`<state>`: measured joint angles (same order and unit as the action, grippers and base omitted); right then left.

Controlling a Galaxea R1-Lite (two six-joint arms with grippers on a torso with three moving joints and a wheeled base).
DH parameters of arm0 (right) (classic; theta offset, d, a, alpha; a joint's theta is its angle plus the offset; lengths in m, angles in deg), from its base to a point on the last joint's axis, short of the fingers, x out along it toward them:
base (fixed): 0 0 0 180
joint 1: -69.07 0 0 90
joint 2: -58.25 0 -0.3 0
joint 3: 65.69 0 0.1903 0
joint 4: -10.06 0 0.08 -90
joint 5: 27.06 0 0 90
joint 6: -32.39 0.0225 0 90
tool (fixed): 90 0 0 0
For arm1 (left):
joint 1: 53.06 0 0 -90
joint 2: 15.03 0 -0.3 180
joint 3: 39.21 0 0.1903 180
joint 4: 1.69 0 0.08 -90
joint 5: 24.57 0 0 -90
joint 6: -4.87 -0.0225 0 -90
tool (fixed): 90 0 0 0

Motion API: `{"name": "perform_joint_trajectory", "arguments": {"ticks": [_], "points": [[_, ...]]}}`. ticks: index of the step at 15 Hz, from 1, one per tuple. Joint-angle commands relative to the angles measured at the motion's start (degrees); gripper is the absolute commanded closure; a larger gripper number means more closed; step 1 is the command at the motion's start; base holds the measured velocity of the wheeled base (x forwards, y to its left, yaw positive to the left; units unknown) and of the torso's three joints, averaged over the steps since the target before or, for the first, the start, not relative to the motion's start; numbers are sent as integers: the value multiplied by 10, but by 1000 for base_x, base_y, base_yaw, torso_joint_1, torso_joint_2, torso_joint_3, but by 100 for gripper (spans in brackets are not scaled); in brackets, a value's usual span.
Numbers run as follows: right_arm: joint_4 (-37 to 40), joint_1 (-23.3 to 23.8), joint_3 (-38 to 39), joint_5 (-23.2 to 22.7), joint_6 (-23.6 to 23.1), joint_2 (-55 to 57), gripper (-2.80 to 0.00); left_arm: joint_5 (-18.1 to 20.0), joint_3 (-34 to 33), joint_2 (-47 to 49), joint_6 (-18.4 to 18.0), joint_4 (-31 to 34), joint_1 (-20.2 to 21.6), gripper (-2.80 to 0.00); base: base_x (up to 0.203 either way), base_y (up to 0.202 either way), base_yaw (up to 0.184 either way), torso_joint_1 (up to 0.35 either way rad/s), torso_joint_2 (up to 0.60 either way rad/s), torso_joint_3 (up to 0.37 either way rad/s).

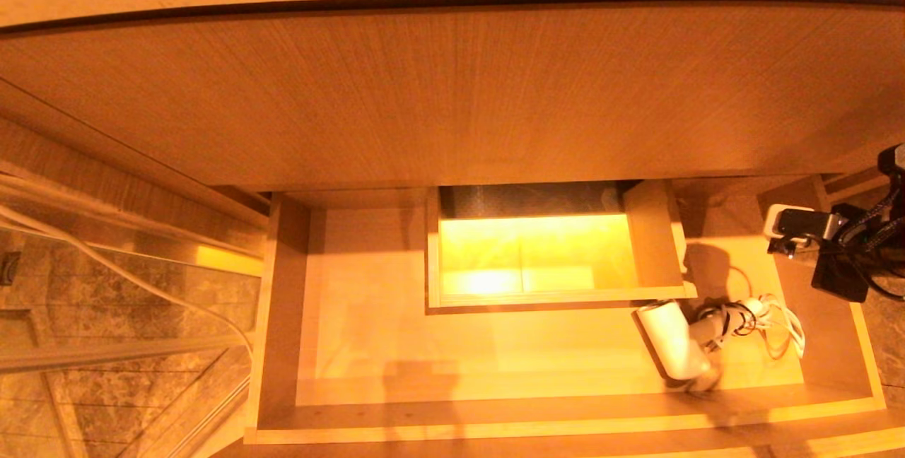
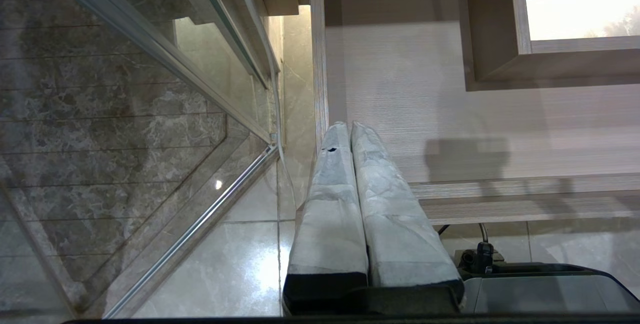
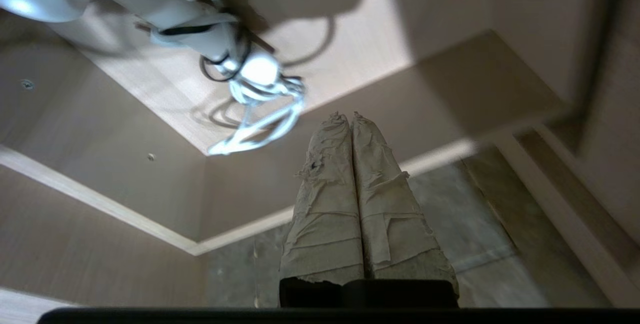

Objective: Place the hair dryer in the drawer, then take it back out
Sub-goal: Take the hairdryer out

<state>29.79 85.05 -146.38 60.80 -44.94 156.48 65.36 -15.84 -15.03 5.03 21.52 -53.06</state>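
The hair dryer (image 1: 672, 345) lies on the floor of the open drawer (image 1: 283, 316), in its right-hand part, just in front of the boxed cut-out (image 1: 530, 253) at the back and close to the drawer's front wall; its barrel points toward the cut-out's corner and its bound cord (image 1: 774, 327) is bunched on the side nearer the right gripper (image 3: 345, 116). That gripper sits above the drawer's right side wall, beyond the cord and clear of the dryer, its taped fingers (image 3: 325, 199) pressed together on nothing; in the right wrist view the dryer and cord (image 3: 260, 109) lie ahead of the fingertips and lower, untouched. The left gripper (image 2: 345, 126) is likewise closed and empty, out past the drawer's left wall over the tiled floor (parked, by the look of it), with the dryer far across the drawer from it. Judging from this, the putting-in half appears done, and the step in hand is the start of taking the dryer back out; the right arm looks the natural one for it. The next move would call for spreading the fingers, coming down and inward past the cord, and closing on the handle or barrel rather than on loose loops; the cut-out's corner and the drawer's front wall leave little room, so the approach likely has to be from above.
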Motion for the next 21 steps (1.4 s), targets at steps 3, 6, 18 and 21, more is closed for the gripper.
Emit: {"name": "perform_joint_trajectory", "arguments": {"ticks": [3, 6, 18, 21], "points": [[-35, 0, 50, -1, -8, 15, 0, 0, 0, 0, 0, 0, 0, 0, 0, 0, 0, 0, 0, 0], [-82, 0, 85, 4, -18, 34, 0, 0, 0, 0, 0, 0, 0, 0, 0, 0, 0, 0, 0, 0], [-83, 52, 42, 96, -27, 136, 0, 0, 0, 0, 0, 0, 0, 0, 0, 0, 0, 0, 0, 0], [-82, 53, 32, 98, -21, 162, 0, 0, 0, 0, 0, 0, 0, 0, 0, 0, 0, 0, 0, 0]]}}
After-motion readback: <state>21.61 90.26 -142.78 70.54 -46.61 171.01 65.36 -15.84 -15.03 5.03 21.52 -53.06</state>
